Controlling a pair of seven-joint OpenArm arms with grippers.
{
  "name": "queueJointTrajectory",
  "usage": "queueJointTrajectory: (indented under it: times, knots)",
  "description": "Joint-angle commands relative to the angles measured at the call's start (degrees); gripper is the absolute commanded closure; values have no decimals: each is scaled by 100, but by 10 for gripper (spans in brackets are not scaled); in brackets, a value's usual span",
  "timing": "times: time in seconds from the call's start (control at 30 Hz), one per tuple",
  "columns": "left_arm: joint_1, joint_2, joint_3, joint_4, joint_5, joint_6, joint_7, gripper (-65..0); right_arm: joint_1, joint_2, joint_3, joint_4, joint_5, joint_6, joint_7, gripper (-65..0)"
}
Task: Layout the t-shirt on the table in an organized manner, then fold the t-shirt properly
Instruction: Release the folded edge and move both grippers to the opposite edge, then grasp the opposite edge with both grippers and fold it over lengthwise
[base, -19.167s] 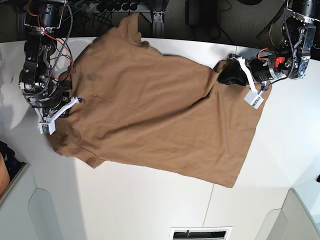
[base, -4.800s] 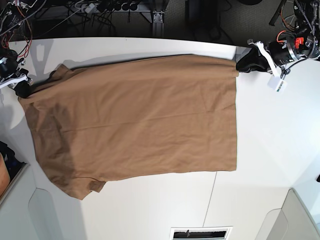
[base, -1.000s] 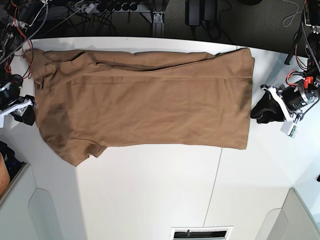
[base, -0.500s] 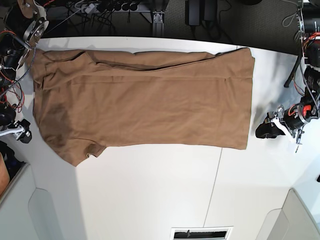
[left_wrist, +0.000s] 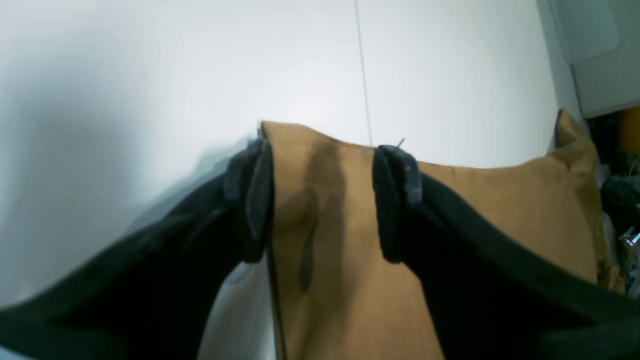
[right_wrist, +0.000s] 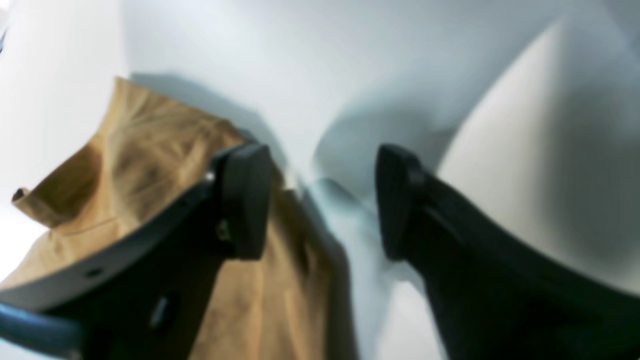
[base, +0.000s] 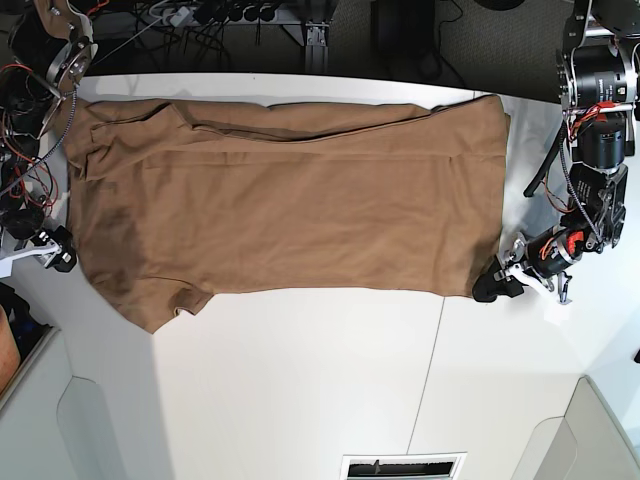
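T-shirt (base: 290, 215) lies flat on the white table (base: 300, 390), spread wide across the far half with its long edges running side to side; the far portion appears doubled over toward me, leaving a long crease line near the back edge, which I judge to be a first lengthwise fold.

Reading from the left of the base view: my right gripper (base: 50, 252) sits low at the table's left edge, just beside the collar and sleeve end of the garment. In its wrist view the jaws stand parted with nothing between the pads; one black finger (right_wrist: 242, 200) hangs over rumpled tan cloth, the other over bare table. I judge it is placed there to take the near corner at that end.

The middle of the shirt is smooth, with one short sleeve (base: 165, 305) jutting out toward me at the lower left.

A thin dark seam (base: 432, 340) in the table runs out from under the near hem.

At the right, my left gripper (base: 497, 288) is down at the near hem corner. Its wrist view shows the jaws released and straddling the corner, cloth visible between the pads but not pinched. I judge both arms are stationed at matching near corners so the near edge can be lifted evenly; uneven closure would skew the fold
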Motion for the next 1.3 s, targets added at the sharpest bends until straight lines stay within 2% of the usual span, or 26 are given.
queueJointTrajectory:
  times: [0.0, 0.17, 0.4, 0.47, 0.57, 0.6, 0.63, 0.7, 0.77, 0.9, 0.97, 1.1, 1.27]
  knots:
    - [-107, -63, -15, 50, 31, -49, 70, -350, 140, 42, 9, 55, 107, 127, 26, -336]
    - [-107, -68, -15, 50, 33, -49, 127, -350, 188, -109, -48, 55, 190, 251, 66, -336]
    - [-107, -68, -15, 50, 31, -49, 302, -341, 291, -125, -791, 55, 201, 249, 111, -336]
    - [-107, -68, -15, 50, 31, -49, 326, -304, 332, -125, -994, 55, 197, 247, 131, -336]
    - [-107, -68, -15, 50, 31, -49, 337, -192, 385, -125, -1211, 55, 192, 245, 136, -334]
    - [-107, -68, -15, 50, 31, -49, 337, -151, 393, -125, -1255, 55, 192, 245, 136, -325]
    - [-107, -68, -15, 50, 31, -49, 337, -109, 398, -125, -1281, 55, 190, 245, 136, -283]
    - [-109, -83, -15, 55, 31, -49, 337, -39, 424, -120, -1283, 55, 142, 247, 136, -141]
    - [-114, -131, -15, 94, 26, -49, 339, -15, 428, -101, -1281, 83, 151, 254, 151, 0]
    - [-109, -343, -15, 428, -291, -49, 693, -12, 422, -57, -1276, 341, 153, 299, 127, 0]
    - [-105, -455, -15, 688, -564, -49, 1161, -12, 420, -17, -1276, 520, 155, 313, 9, 0]
    - [26, -691, 57, 1178, -1423, -49, 2157, -12, 337, 4, -1276, 1025, 203, 369, -570, 0]
    - [610, -1193, 323, 2004, -1646, -49, 2332, -12, -197, 155, -1276, 1749, 605, 378, -793, 0]
